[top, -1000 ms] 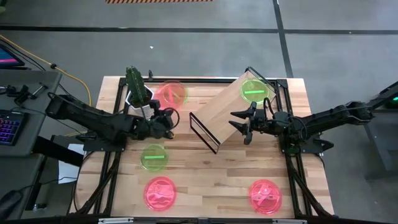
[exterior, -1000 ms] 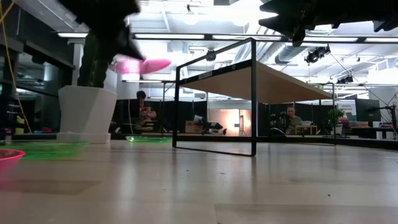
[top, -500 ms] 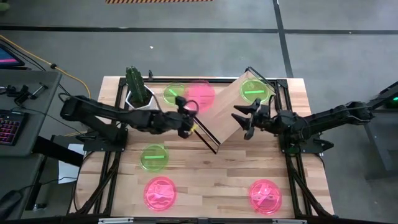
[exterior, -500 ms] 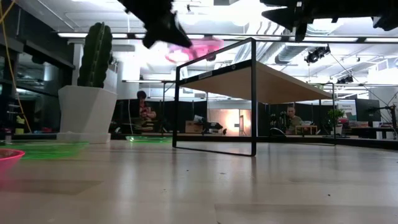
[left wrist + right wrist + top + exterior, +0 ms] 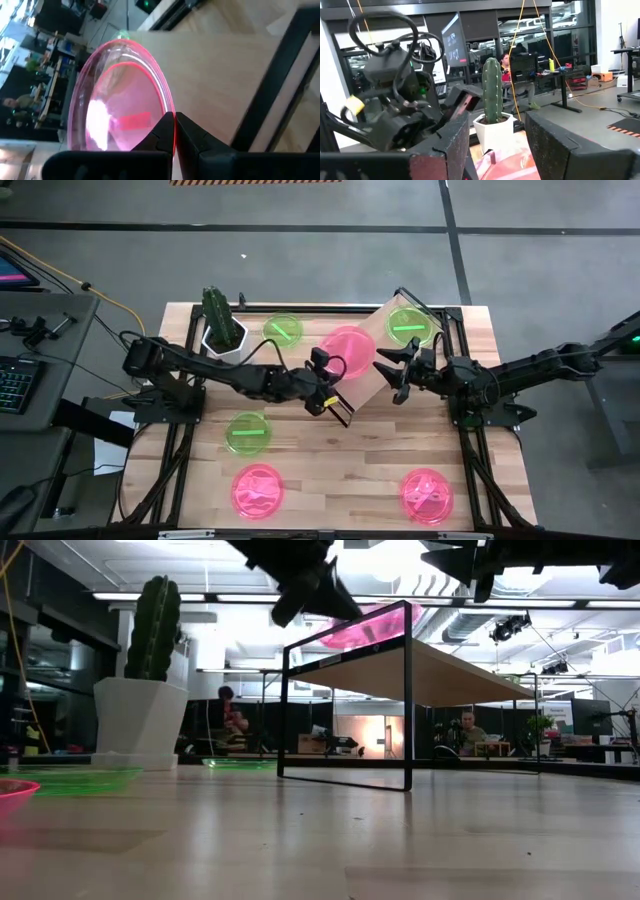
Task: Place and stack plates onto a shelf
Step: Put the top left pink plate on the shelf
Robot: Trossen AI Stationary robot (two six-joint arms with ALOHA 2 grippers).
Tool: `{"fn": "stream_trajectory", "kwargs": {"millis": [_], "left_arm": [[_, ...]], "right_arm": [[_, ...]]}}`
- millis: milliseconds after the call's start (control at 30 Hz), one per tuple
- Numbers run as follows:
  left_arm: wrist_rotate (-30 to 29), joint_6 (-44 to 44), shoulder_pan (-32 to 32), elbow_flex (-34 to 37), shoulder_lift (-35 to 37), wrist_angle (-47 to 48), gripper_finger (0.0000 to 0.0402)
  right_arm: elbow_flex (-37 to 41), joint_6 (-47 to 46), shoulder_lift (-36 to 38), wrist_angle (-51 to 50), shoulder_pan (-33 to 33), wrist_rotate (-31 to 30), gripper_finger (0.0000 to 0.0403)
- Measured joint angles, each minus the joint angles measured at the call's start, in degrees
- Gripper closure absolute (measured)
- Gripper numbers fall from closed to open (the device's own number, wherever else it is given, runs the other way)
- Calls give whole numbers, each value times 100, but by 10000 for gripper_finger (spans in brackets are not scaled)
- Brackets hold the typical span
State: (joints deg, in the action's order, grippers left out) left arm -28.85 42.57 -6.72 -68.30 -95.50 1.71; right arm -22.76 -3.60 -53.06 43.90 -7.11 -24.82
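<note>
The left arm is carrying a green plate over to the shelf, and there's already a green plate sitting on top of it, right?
Not quite. The plate in the left end effector is pink, not green; the high view shows it over the shelf edge, and the left wrist view shows the fingers pinching its rim. A green plate does sit on the shelf already.

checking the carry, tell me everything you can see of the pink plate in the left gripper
The pink plate is small, round and translucent neon pink plastic with a raised rim and a bar-like mark inside. The left gripper is shut on its rim, holding it tilted above the near end of the plywood shelf. The low view shows it just over the shelf top; whether it touches cannot be told.
</note>
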Motion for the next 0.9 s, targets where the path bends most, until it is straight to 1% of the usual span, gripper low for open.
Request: {"fn": "stream_trajectory", "kwargs": {"millis": [133,200,267,367,533,700,900], "left_arm": [[268,176,79,-258,-31,237,401],[519,177,188,-387,-33,435,401],[748,144,335,-448,-26,625,401],[926,120,538,-450,-31,729,401],[1666,-52,779,-450,-31,749,401],[1961,-144,828,-450,-31,737,401],[2067,-38,865,-441,-212,622,401]], "right_arm": [[0,0,0,-7,0,0,224],[0,-2,0,6,0,2,224],[0,-2,0,5,0,4,224],[0,-1,0,11,0,4,224],[-2,0,0,99,0,9,224],[-2,14,0,104,0,17,224],[-2,2,0,106,0,15,224]]}}
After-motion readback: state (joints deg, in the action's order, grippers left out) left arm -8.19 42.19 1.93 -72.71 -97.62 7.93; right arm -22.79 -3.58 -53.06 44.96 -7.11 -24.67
